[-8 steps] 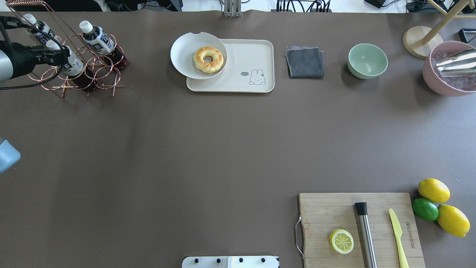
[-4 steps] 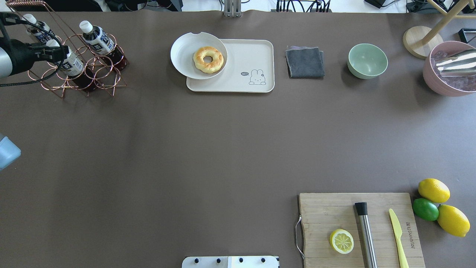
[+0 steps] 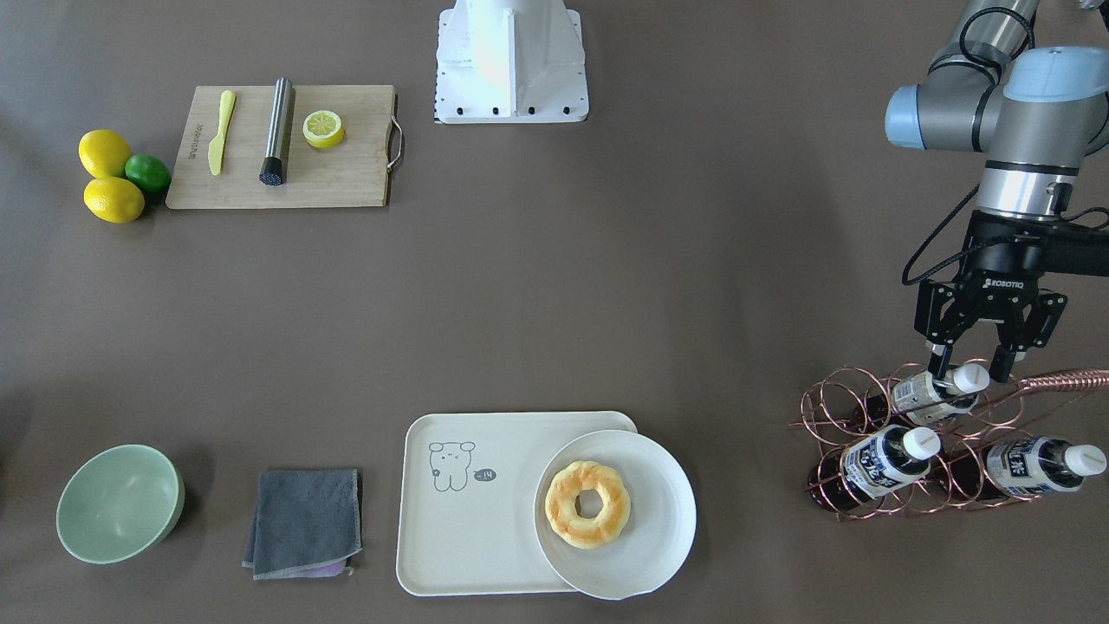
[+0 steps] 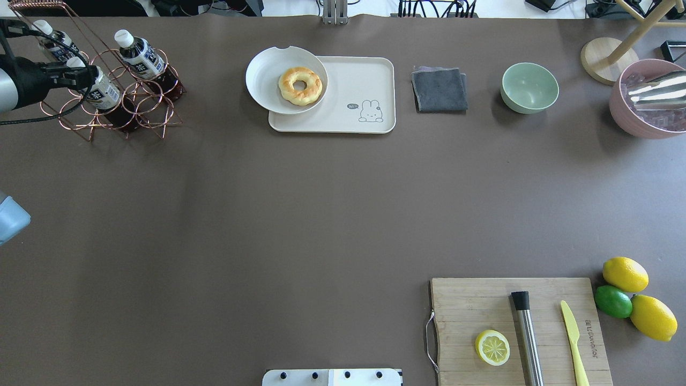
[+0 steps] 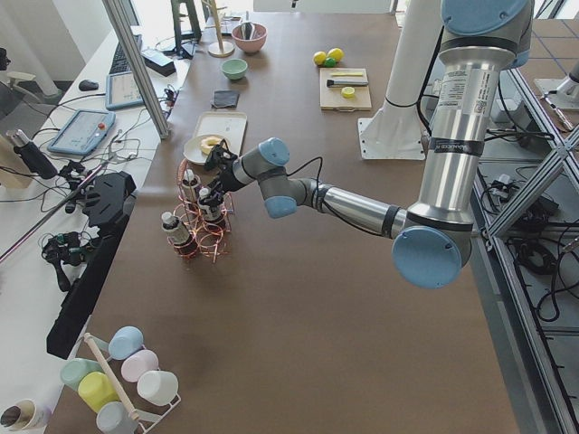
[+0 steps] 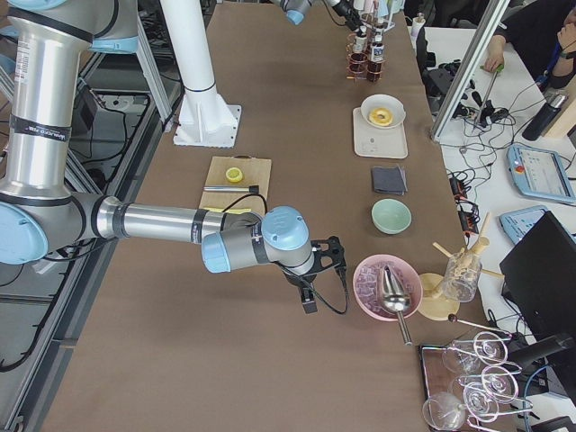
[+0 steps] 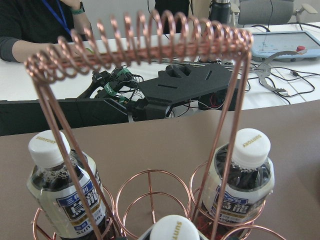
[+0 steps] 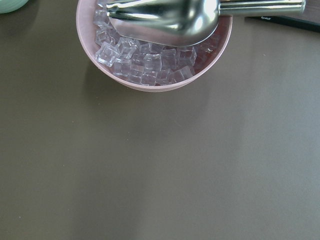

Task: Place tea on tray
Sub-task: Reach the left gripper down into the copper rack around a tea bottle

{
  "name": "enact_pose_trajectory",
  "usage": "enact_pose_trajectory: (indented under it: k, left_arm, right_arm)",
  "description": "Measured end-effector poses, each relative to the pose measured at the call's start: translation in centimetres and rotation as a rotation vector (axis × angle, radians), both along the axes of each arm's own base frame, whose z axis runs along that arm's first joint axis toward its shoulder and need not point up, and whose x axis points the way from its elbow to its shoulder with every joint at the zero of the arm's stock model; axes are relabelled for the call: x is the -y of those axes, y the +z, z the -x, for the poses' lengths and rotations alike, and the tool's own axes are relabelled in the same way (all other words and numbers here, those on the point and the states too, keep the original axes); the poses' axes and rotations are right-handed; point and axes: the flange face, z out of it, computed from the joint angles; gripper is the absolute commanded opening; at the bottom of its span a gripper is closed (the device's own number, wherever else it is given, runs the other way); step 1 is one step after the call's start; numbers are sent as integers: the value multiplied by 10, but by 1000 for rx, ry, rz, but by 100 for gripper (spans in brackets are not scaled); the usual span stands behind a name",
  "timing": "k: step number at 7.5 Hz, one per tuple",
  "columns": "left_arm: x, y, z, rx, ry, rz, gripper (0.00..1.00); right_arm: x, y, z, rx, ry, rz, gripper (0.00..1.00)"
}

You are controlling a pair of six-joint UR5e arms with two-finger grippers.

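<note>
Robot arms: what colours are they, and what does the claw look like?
The left arm and right arm are shiny silver-grey tubes with pale blue caps on the round joints. The left gripper is black, with two fingers and tiny white ROBOTIQ lettering. A thin black cable loops beside its wrist.

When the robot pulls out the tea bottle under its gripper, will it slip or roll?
Probably slippery: the tea bottle is smooth plastic. It looks nearly full, so likely heavyish. Being round, it could roll if laid flat.
</note>
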Motion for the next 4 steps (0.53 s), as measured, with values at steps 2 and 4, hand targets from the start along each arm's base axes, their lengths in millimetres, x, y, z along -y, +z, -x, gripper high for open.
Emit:
enact_pose_trajectory:
  k: [2, 4]
  left_arm:
    - [1, 0, 1, -1, -1, -2, 67]
    - [3, -2, 4, -4, -8, -5, 65]
  right_arm:
    - [0, 0, 0, 0, 0, 0, 100]
    - [0, 0, 0, 0, 0, 0, 100]
